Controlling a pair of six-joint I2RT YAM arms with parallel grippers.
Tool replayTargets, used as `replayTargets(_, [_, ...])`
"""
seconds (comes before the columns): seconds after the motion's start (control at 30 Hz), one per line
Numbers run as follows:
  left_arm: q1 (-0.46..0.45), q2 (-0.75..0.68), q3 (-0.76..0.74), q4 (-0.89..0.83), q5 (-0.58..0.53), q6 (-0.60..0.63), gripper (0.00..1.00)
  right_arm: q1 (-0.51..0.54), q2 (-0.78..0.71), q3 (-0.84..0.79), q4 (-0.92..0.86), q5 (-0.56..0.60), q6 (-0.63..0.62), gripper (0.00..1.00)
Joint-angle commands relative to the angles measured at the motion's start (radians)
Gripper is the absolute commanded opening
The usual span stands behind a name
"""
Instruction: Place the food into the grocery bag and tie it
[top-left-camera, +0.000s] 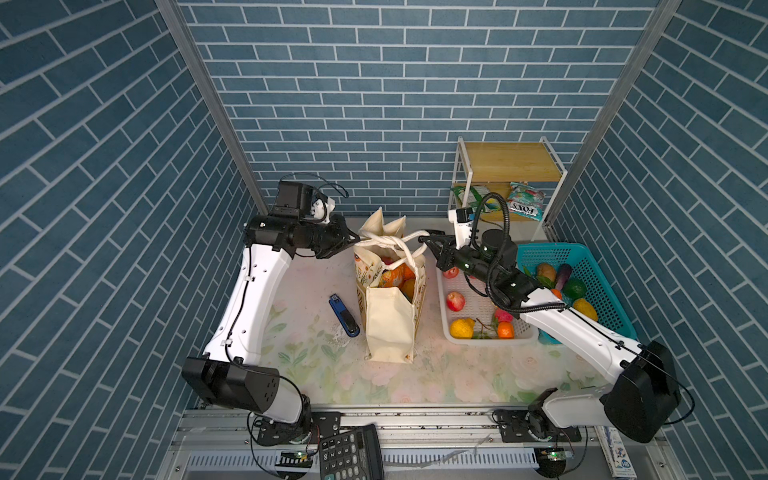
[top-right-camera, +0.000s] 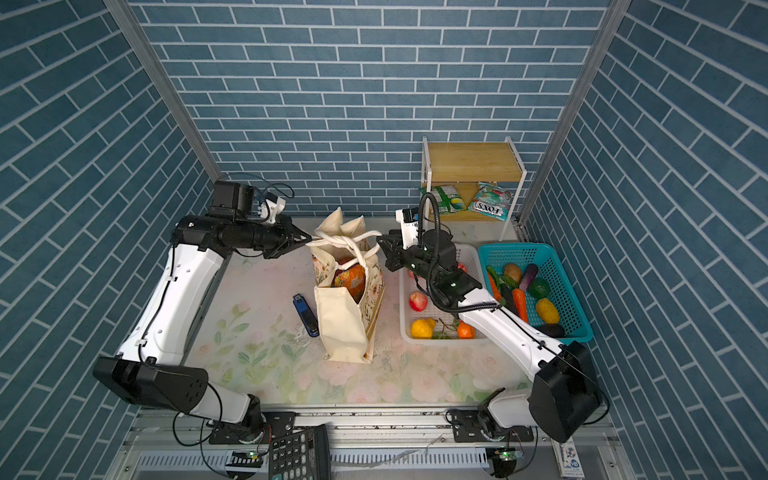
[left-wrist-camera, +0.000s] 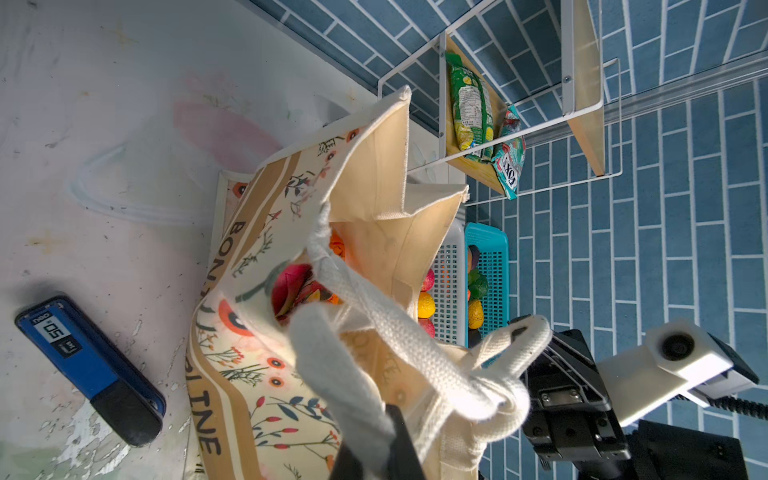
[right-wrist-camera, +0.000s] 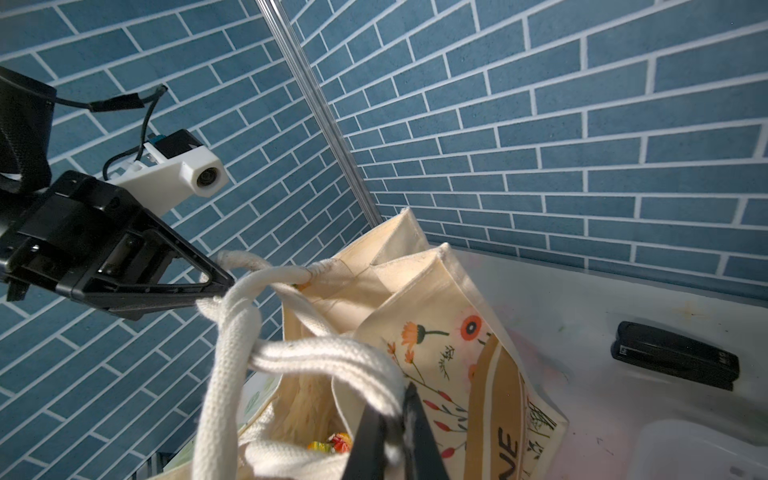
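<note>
Broadly, the floral table (top-left-camera: 436, 374) fills the middle of both top views, and the grocery bag (top-left-camera: 390, 320) stands upright on it near the centre, between the two arms. Its cream side panel faces the near edge and its mouth gapes, with the far corners of the rim folded into peaks.

Far right, a wooden rack (top-left-camera: 507, 162) with a white wire frame stands against the brick wall. In front of it a teal basket (top-left-camera: 598, 274) and a white basket (top-left-camera: 473, 307) sit side by side to the right of the bag, both holding loose fruit and vegetables. A black calculator (top-left-camera: 351, 455) lies on the metal rail at the near edge.

The left gripper (top-left-camera: 355, 239) reaches in from the left at the height of the bag's rim, its jaws closed tight on a loop of the strap handles (top-left-camera: 388, 242). The right gripper (top-left-camera: 424, 240) faces it from the right, also clamped on a strap loop. Between the two tips the white straps are crossed and wound round each other into a knot above the bag's mouth.

A blue and black stapler (top-left-camera: 344, 315) lies flat just left of the bag, apart from it. Inside the bag, an orange printed packet shows below the straps, and the left wrist view catches something magenta beside it.
</note>
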Motion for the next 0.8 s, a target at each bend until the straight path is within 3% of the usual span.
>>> replayTargets(0.0, [0.048, -0.036, -0.025, -0.048, -0.127, 0.052, 0.0, -0.032, -0.063, -0.021, 0.001, 0.179, -0.015, 0.0])
replayTargets(0.43, [0.24, -0.071, -0.138, 0.108, -0.107, -0.012, 0.0, -0.045, -0.175, -0.117, -0.166, 0.355, -0.036, 0.0])
replayTargets(0.77, [0.465, -0.053, -0.229, 0.274, -0.135, -0.101, 0.0, -0.103, -0.275, -0.196, -0.404, 0.656, -0.092, 0.0])
